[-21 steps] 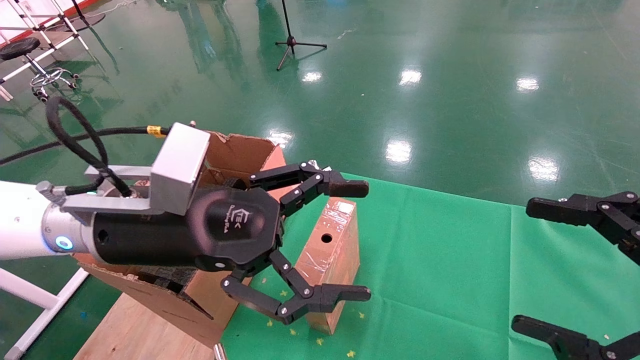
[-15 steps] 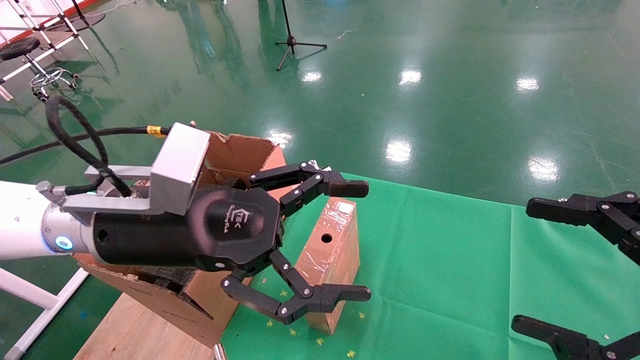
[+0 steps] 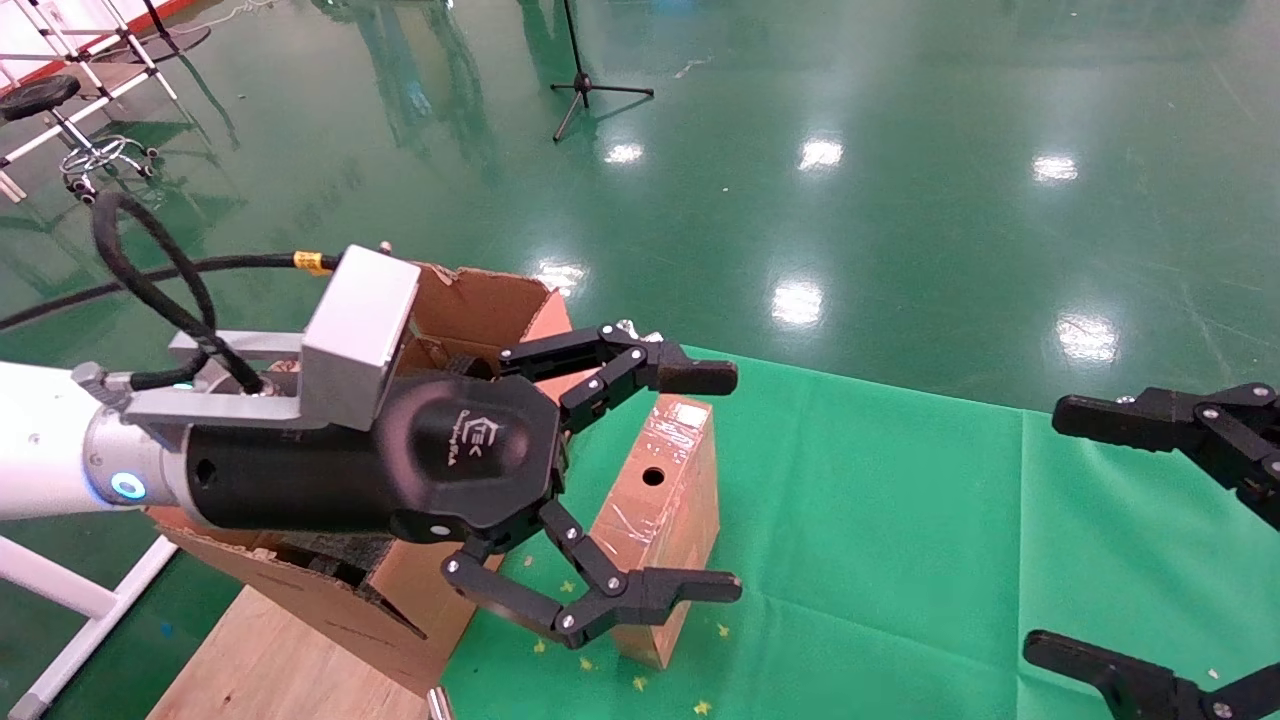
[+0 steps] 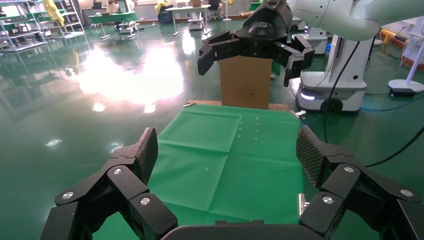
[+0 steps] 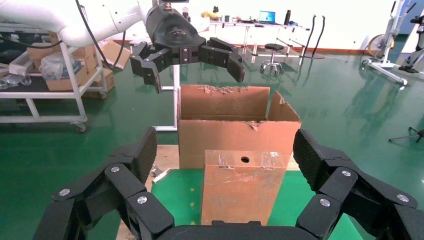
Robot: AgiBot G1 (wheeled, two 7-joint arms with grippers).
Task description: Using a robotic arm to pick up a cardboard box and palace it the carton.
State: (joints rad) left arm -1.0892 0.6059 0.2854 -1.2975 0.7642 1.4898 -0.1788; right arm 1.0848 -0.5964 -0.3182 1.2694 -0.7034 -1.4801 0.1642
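Note:
The cardboard box [image 3: 665,500] stands upright on the green cloth, taped, with a round hole and a white label on top. It also shows in the right wrist view [image 5: 245,190]. Behind it is the torn-flapped carton [image 3: 480,300] [image 5: 225,135]. My left gripper [image 3: 715,480] [image 5: 194,75], on the white robotic arm [image 3: 40,440], hangs open in the air above the cardboard box, not touching it. Its own view [image 4: 227,150] shows only green cloth between the fingers. My right gripper [image 3: 1065,530] [image 5: 226,150] [image 4: 250,65] waits open at the table's right end, facing the cardboard box.
The carton rests on a wooden board [image 3: 260,660] at the table's left end. Green cloth [image 3: 880,540] covers the table to the right of the cardboard box. Another brown box [image 4: 245,85] stands beyond the right gripper. A tripod stand [image 3: 585,85] is on the floor far behind.

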